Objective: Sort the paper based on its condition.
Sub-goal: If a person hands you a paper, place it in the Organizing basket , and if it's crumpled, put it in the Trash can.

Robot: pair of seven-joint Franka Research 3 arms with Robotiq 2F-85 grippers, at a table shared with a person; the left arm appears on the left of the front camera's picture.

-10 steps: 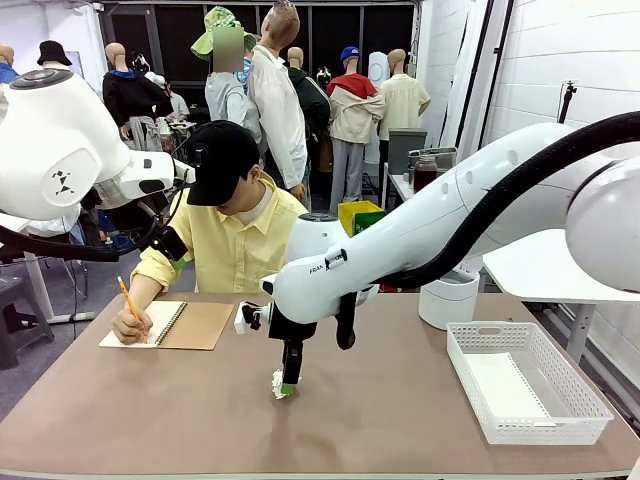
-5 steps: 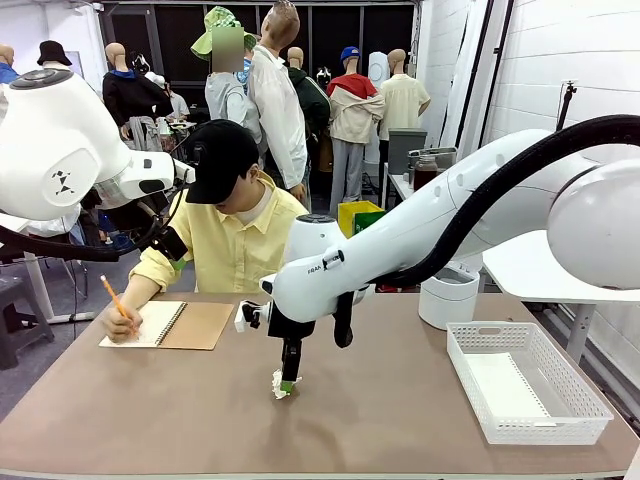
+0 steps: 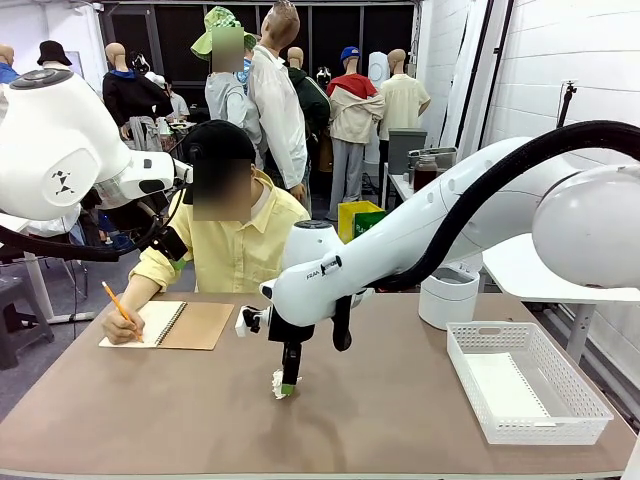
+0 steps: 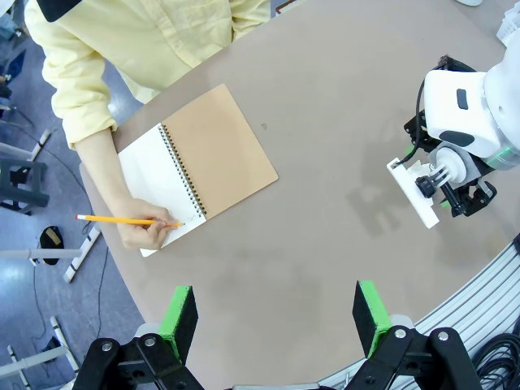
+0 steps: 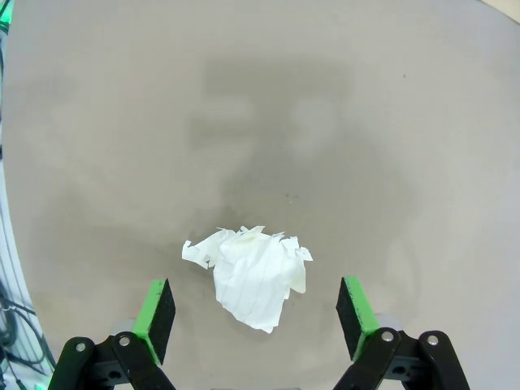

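So the crumpled wad is sitting on the bare worktop, smack between my right fingers. One green pad is on each side of it, and neither looks to be touching it. They're spread as wide as they go and there's nothing in them. I've come straight down over it on purpose, because a wrinkled lump has no clean edge to pinch. Straddling it and squeezing from both sides looks like the sane way in. From the front my right fingers point down with the tips at the worktop, right at the wad, so I'd say the next thing is just to close up.

My guess on why this one goes first: it's the obviously bad-condition piece, and it lies apart from everything else. The white mesh basket is well off to my right-hand side, and there seems to be a flat sheet lying in it. I reckon that's where the smooth stuff goes. There's a white round tub past the basket's far corner. It might be for the wads, but I can't tell.

My left fingers are also spread and empty, hanging high over the worktop. Beyond them is the open notebook, with the person's hand holding a pencil on the white page. Staying up there makes sense, since the person is busy writing and I don't want to crowd that hand.
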